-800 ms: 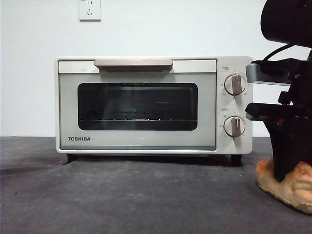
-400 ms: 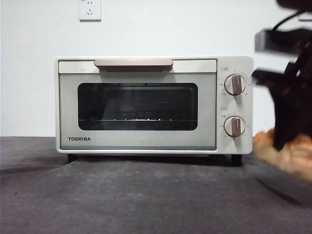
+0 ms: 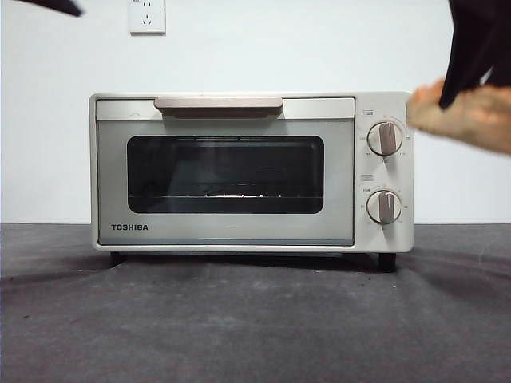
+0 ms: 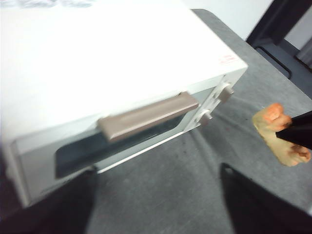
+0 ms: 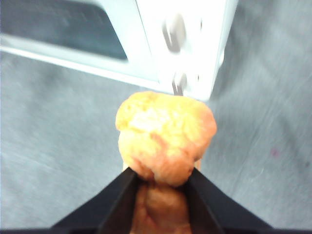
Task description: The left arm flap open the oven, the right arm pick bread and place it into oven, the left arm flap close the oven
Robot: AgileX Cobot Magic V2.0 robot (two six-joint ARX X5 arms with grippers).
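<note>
The cream-white oven [image 3: 251, 171] stands in the middle of the table with its door shut and its beige handle [image 3: 218, 104] at the top. In the left wrist view I look down on the oven [image 4: 112, 53] and its handle [image 4: 148, 115]. My left gripper [image 4: 157, 175] is open and empty, above and in front of the handle. In the front view only its dark tip [image 3: 56, 6] shows. My right gripper [image 3: 471, 72] is shut on the golden-brown bread [image 3: 467, 116] and holds it in the air beside the oven's knobs. The bread also shows in both wrist views [image 5: 163, 139] [image 4: 280, 134].
Two beige knobs [image 3: 385, 138] sit on the oven's right side. A wall socket [image 3: 147, 16] is on the white wall behind. The dark grey tabletop [image 3: 239, 319] stretches in front of the oven. The table's edge [image 4: 229, 34] runs behind the oven's right side.
My right gripper has lifted the bread from the table up to about the oven's top. The left arm's dark tip has come into the front view's top left corner.
</note>
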